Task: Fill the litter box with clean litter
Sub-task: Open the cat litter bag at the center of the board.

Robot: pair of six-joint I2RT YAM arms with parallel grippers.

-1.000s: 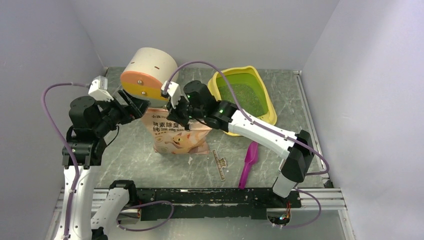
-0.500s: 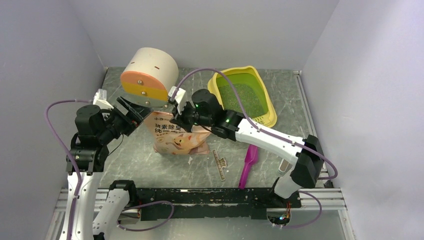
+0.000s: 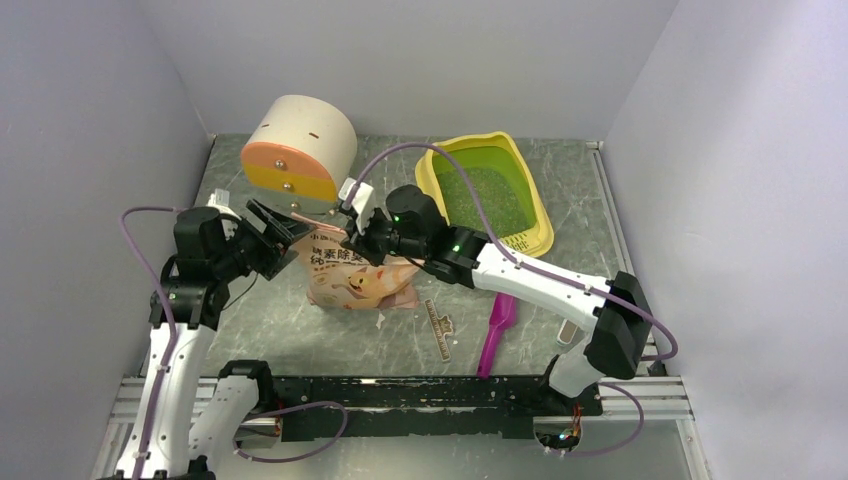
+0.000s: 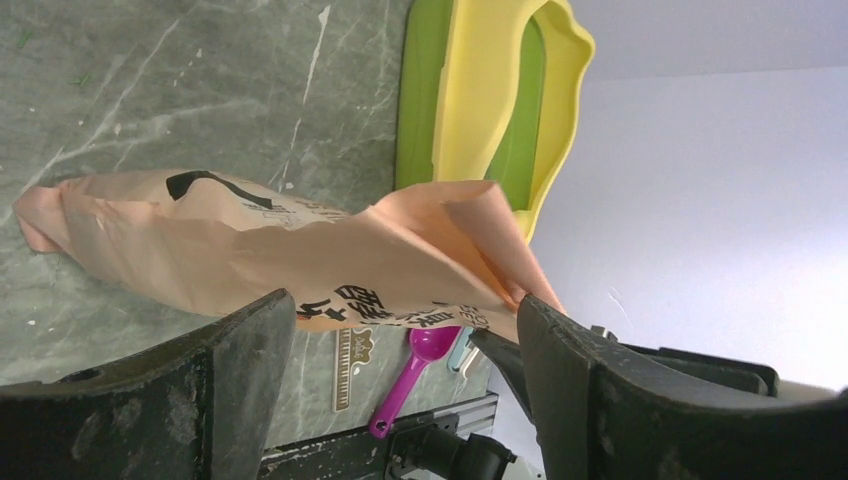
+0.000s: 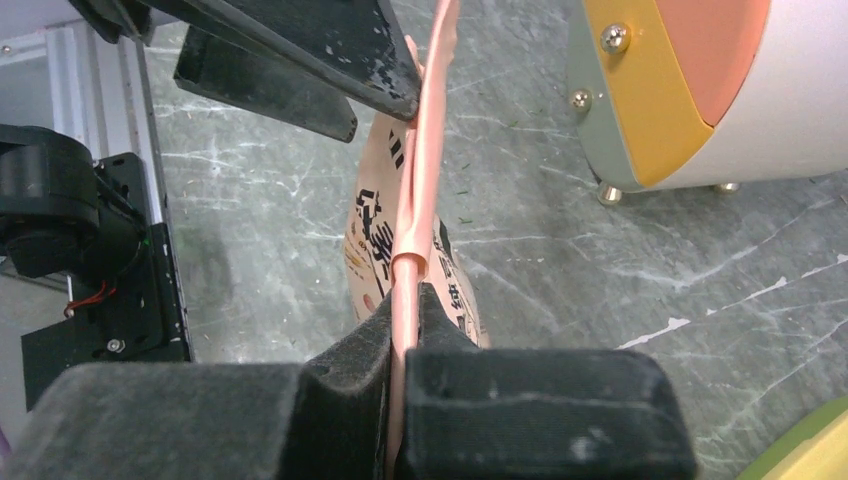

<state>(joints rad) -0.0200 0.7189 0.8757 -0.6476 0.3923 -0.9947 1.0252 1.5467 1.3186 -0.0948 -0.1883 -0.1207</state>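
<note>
Right now we see the litter box (image 3: 536, 222) at the back right of the marbled grey-green table (image 3: 260, 320), its yellow rim raised around a lime-green inner pan. The clean litter (image 3: 487, 195) lies in that pan as a loose, speckled greenish layer, with plainer green plastic showing along the far side.

Neither gripper touches the box; both sit to its left. The right gripper (image 3: 357, 235) is the nearer one, left of the box's near-left corner, and in the overhead view the right forearm crosses in front of that corner. Its jaws are pressed together on the top edge of the pink litter bag (image 3: 355, 280), which stands upright on the table. From the right wrist we see the pink film clamped flat between the black pads (image 5: 350, 345).

The left gripper (image 4: 405, 303) is farther left, on the other side of the bag and well apart from the box. Its jaws are spread wide with the bag's crumpled top between them. From the right wrist, one of its fingertips appears to meet the bag's edge; we cannot tell whether the other touches.

Just behind the bag, at the back left, is the cream-and-orange cylindrical container (image 3: 300, 135). The magenta scoop (image 3: 497, 330) lies near the front edge, right of the bag and below the right arm. A thin printed strip (image 3: 440, 330) lies on the table between the bag and the scoop.
</note>
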